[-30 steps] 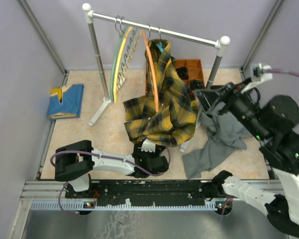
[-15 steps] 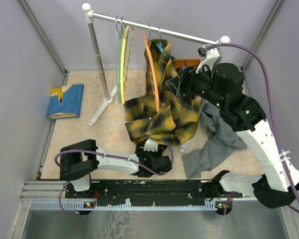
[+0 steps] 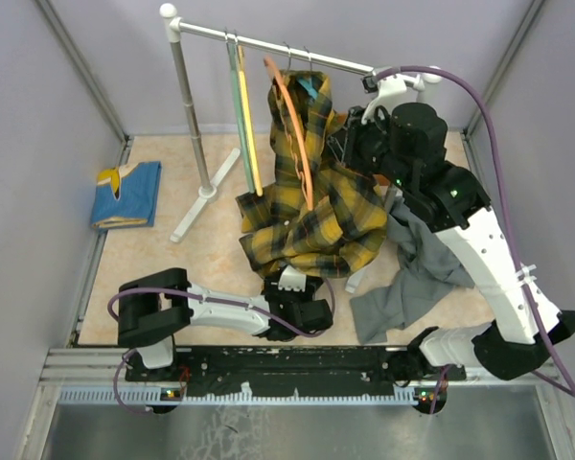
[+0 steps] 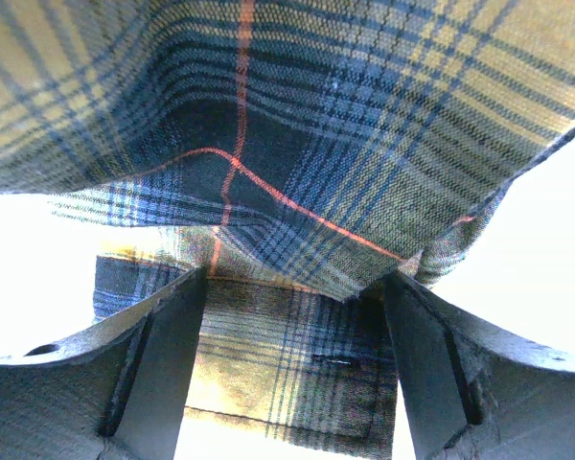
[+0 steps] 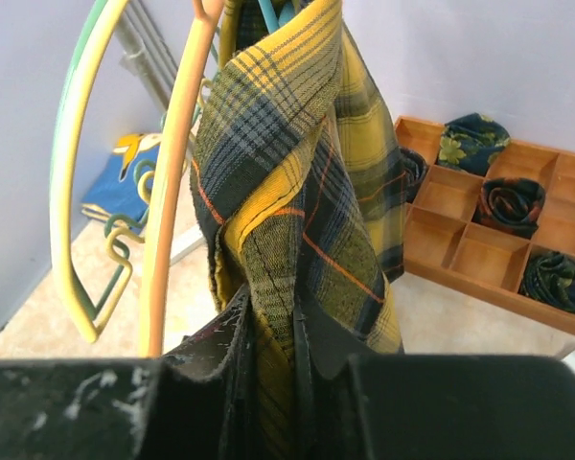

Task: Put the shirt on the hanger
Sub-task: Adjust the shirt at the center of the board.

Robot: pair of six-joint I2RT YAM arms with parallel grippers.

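Bench of pale speckled beige point(image 3: 144, 254) carries everything we see. On it stands a white metal clothes rail point(image 3: 190, 110), its bar running across the back. From that bar hangs the yellow and black plaid flannel shirt point(image 3: 316, 216), gathered at the top and falling in a heap whose lower folds lie on the bench in front of the rail. The white and black right arm point(image 3: 489, 268) reaches from the near right corner up to the shirt's right side, high near the bar. The white and black left arm point(image 3: 220, 307) lies low along the near edge, its end under the shirt's hem. A plain grey garment point(image 3: 412, 278) is crumpled on the bench just right of the shirt, below the right arm. In the right wrist view a wooden tray point(image 5: 448, 198) of square compartments sits behind the shirt, several of them holding rolled dark patterned cloths point(image 5: 508, 201). A small folded blue cloth point(image 3: 129, 195) lies well apart by the left wall.

On the bar, a thin orange hanger point(image 3: 295, 134) rests against the shirt's left face, and a green hanger point(image 3: 241, 96) and a yellow hanger point(image 3: 253, 153) hang together further left. The light teal plastic hanger point(image 3: 310, 88) shows only at the shirt's top, the rest hidden in cloth. The right tool point(image 5: 271, 350) is clenched on a vertical fold of the shirt, cloth pinched between its fingers. The left tool point(image 4: 295, 287) is released, fingers wide apart, plaid cloth hanging above and beyond them. We cannot tell whether it touches them.
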